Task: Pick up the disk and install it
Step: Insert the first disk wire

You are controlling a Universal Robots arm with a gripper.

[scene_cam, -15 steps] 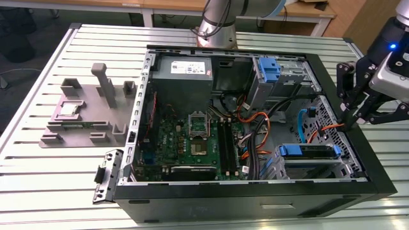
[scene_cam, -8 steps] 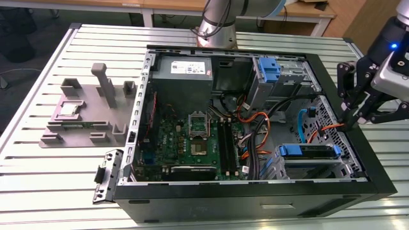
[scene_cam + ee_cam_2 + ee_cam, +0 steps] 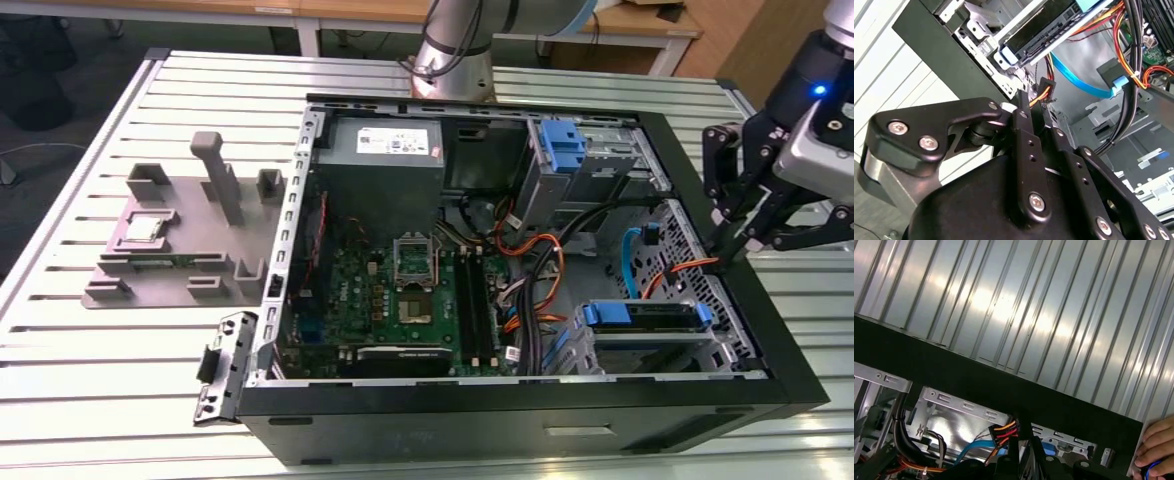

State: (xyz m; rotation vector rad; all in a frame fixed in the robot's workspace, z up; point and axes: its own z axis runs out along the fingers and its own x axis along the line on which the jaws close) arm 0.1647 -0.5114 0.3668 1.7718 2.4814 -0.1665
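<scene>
1. Near the edge of the ribbed aluminium table (image 3: 80,330) on the exterior view's left stands a grey plastic fixture (image 3: 187,240). It has no part in the work at this moment.
2. The open black computer case (image 3: 534,420) lies in the table's middle, with the green motherboard (image 3: 400,290) on its floor and a bare blue plastic bracket (image 3: 561,145) near its back edge.
3. The disk (image 3: 647,315) is a flat silver hard drive in a blue plastic carrier rail. It sits level in the metal drive cage (image 3: 654,350), at the front corner of the case on the exterior view's right. I judge that the picking and seating are done.
4. The black gripper (image 3: 734,245) hangs over the case wall on the exterior view's right, with its tips at the rim beside the cage. In the second wrist view the gripper (image 3: 1034,100) has its jaws narrow, pinching a black plug with orange, red and yellow wires (image 3: 1046,89). The plug is near the disk (image 3: 1046,25) but apart from it — so the cabling seems to be what is left.
5. The wrist is tilted and the fingers point down and inward. In the first wrist view a person's hand (image 3: 1156,440) rests at the outer corner of the case.
</scene>
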